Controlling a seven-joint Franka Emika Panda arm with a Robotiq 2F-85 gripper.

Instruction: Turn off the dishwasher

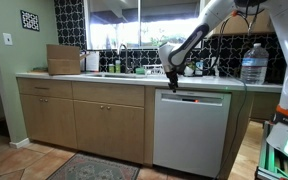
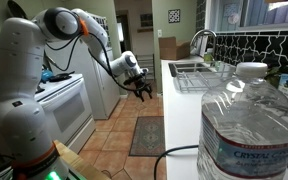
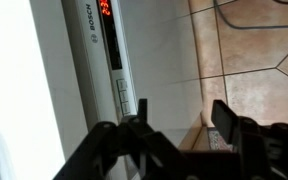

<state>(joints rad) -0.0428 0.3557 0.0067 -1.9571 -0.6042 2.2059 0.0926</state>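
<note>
Currently the dishwasher [image 1: 191,135] stands under the counter [image 1: 104,77], its white front set between tan cabinet doors [image 1: 109,125] and the end of the run. A control strip [image 1: 191,98] runs along its top edge, with a small red light showing on it in an exterior view. The arm [image 1: 199,35] reaches down from above the counter, and the hand [image 1: 172,82] hangs just in front of the strip's end nearest the cabinets.

In the wrist view the strip [image 3: 96,60] is seen close, with a red display [image 3: 104,8] lit and a row of buttons [image 3: 122,95] below it. The hand [image 3: 179,125] has its two fingers [image 3: 222,118] spread apart with nothing between them. One finger sits a little way out from the buttons. Tiled floor [image 3: 254,60] shows beyond the white front [image 3: 164,50].

A big water jug [image 2: 249,120] stands on the counter, well apart from the hand [image 2: 141,88].
</note>
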